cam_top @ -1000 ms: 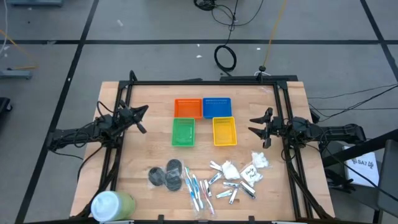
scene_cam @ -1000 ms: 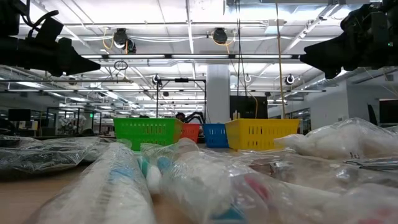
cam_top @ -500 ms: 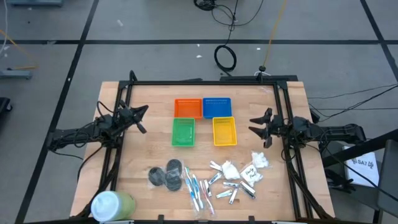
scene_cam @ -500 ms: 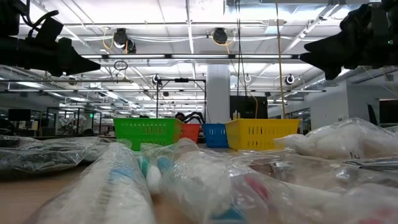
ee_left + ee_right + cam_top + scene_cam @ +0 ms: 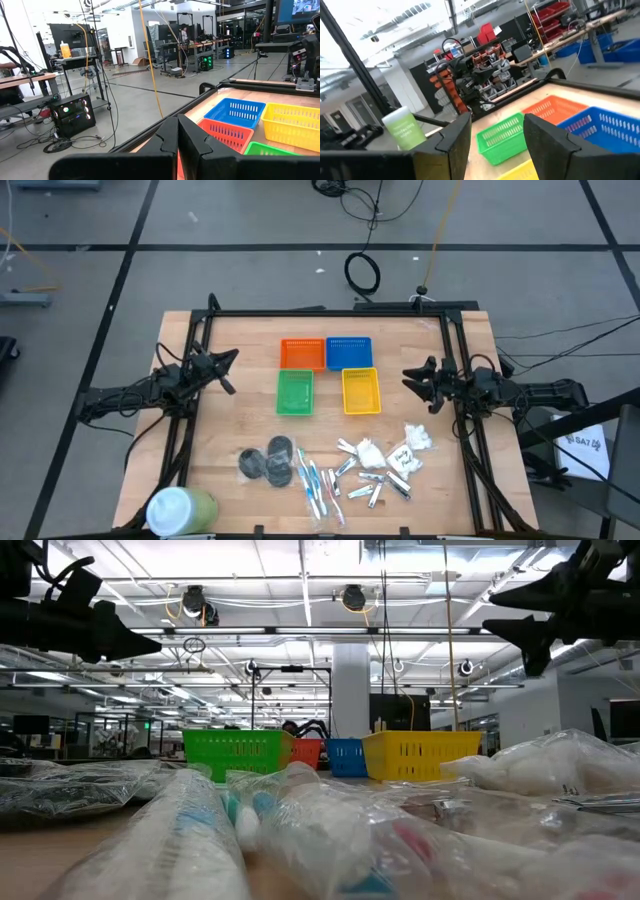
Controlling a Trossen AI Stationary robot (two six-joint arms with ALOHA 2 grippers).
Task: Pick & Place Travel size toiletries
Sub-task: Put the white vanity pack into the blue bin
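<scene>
The toiletries lie near the table's near edge in the high view: dark grey discs (image 5: 268, 461), toothbrushes (image 5: 318, 485), silver clippers (image 5: 378, 486) and white puffy packets (image 5: 414, 438). They fill the foreground of the low view as packets (image 5: 560, 765) and toothbrushes (image 5: 240, 815). My left gripper (image 5: 226, 370) (image 5: 150, 643) (image 5: 177, 131) hovers shut at the table's left side, level with the baskets. My right gripper (image 5: 418, 383) (image 5: 515, 618) (image 5: 495, 135) hovers open at the right side, beside the yellow basket (image 5: 361, 391). Neither is over the toiletries.
Orange (image 5: 301, 353), blue (image 5: 349, 352) and green (image 5: 294, 391) baskets sit with the yellow one at the table's middle. A big white-and-green tub (image 5: 180, 508) lies at the near left corner. A black frame rail (image 5: 330, 313) runs round the table. Bare wood lies between baskets and toiletries.
My right gripper has turned about its own wrist axis while staying at the table's right side; in the low view its two fingers now show apart, one above the other. The toiletries and baskets have not moved.
</scene>
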